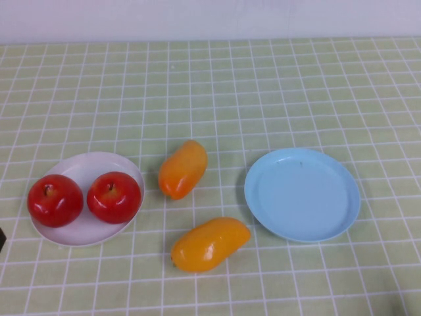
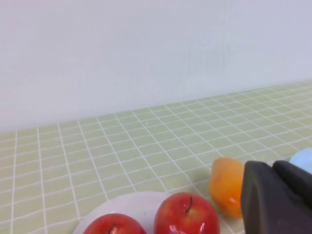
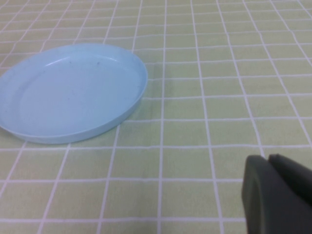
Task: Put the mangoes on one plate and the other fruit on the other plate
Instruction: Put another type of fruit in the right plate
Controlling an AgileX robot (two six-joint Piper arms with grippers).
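Two red apples point(image 1: 55, 200) point(image 1: 114, 197) sit side by side on the white plate point(image 1: 85, 164) at the left. Both mangoes lie on the tablecloth between the plates, one point(image 1: 183, 169) further back and one point(image 1: 210, 244) nearer the front. The light blue plate point(image 1: 302, 194) at the right holds nothing. My left gripper point(image 2: 273, 165) is shut and empty, hanging back from the apples point(image 2: 186, 214) and a mango point(image 2: 226, 185). The right gripper point(image 3: 268, 158) is shut and empty too, over bare cloth some way from the blue plate point(image 3: 73, 92). Neither arm reaches into the high view.
A green checked tablecloth point(image 1: 263, 92) covers the whole table. A pale wall point(image 2: 146, 48) stands behind the table's far edge.
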